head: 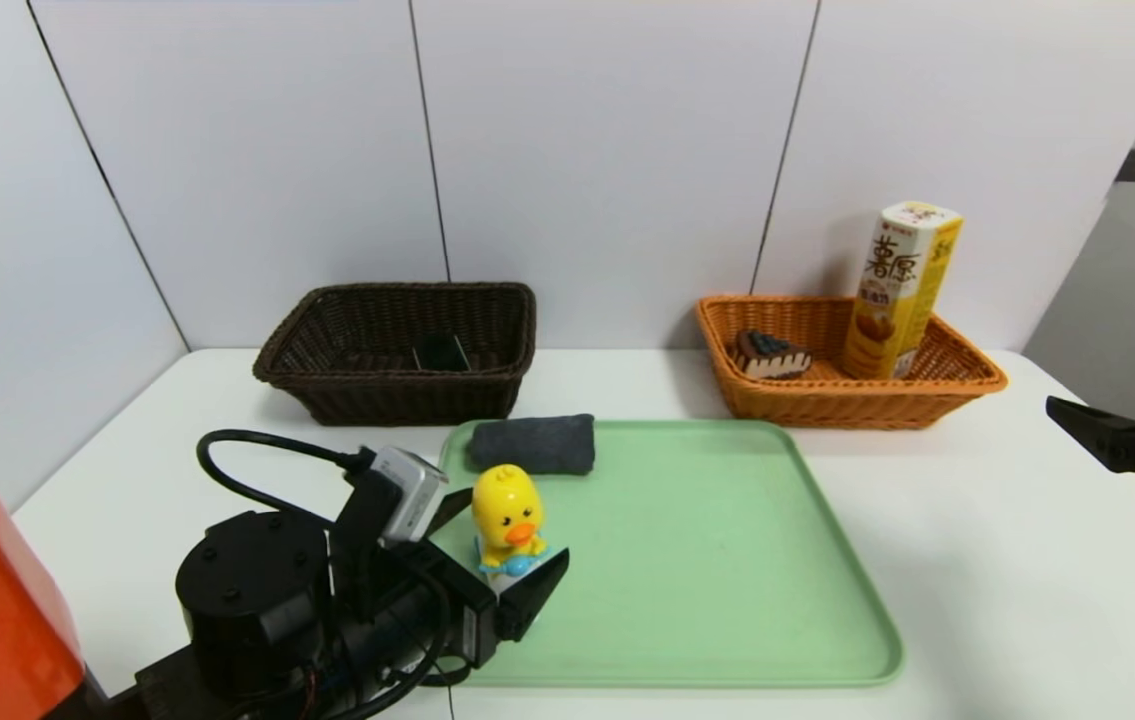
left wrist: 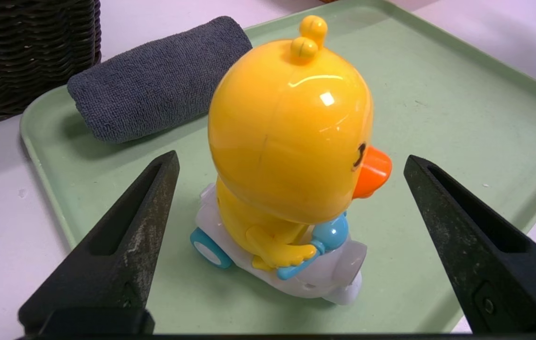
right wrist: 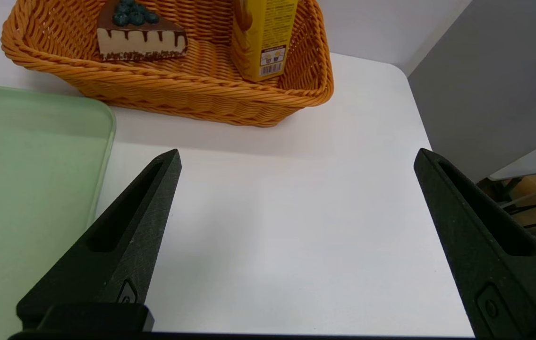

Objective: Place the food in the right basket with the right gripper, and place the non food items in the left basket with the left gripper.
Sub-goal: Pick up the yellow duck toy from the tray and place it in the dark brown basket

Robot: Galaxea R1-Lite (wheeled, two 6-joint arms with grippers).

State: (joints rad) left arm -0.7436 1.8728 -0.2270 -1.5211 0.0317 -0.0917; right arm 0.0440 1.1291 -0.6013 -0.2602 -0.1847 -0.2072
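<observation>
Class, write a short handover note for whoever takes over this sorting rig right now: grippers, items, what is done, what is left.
Left gripper: open, straddling the duck toy on the green tray, not gripping.
Right gripper: open, empty, over bare table.
Done: snack box and cake wedge in the orange basket; a dark item lies in the brown basket.
Left: duck toy, then the grey rolled cloth, into the brown basket.
</observation>
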